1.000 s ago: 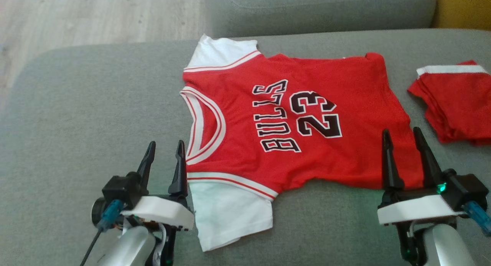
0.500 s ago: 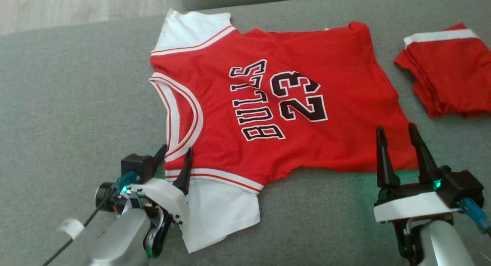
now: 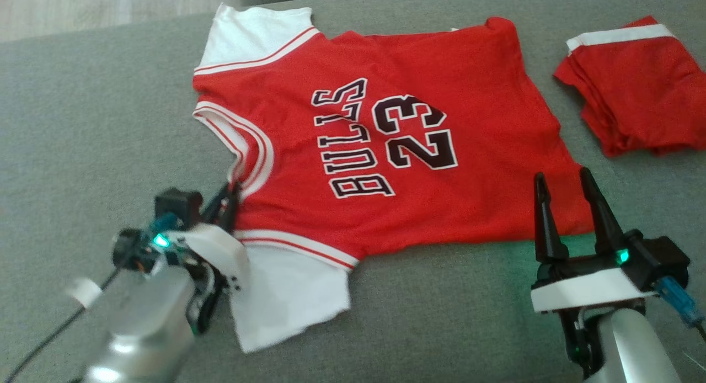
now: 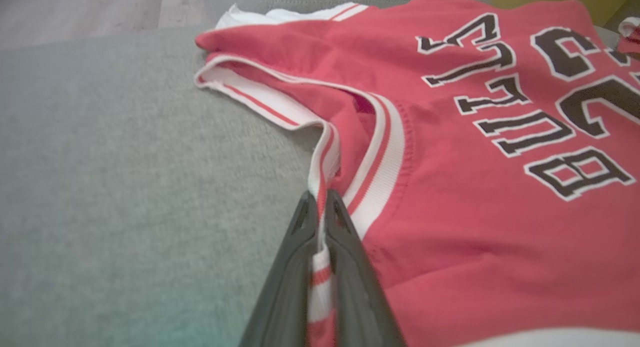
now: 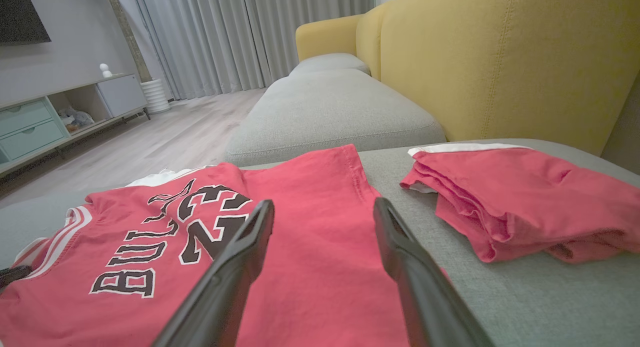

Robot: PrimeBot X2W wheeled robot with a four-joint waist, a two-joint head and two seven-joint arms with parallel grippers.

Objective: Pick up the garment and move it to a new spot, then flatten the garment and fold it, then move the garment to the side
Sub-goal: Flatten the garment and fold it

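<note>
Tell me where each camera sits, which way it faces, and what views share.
Head view: above, looking down at the Bulls jersey on the grey sofa seat; left tool and right tool show, with forearms.
Left wrist view: low along the left tool's shut fingers, pinching the jersey's neckline trim.
Right wrist view: low along the right tool's open fingers, over the jersey toward the yellow backrest.
Shared: head and right wrist views show the folded red garment.

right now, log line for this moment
left gripper: jaws shut on jersey neckband | right gripper: jaws open over jersey | jersey: spread on cushion
</note>
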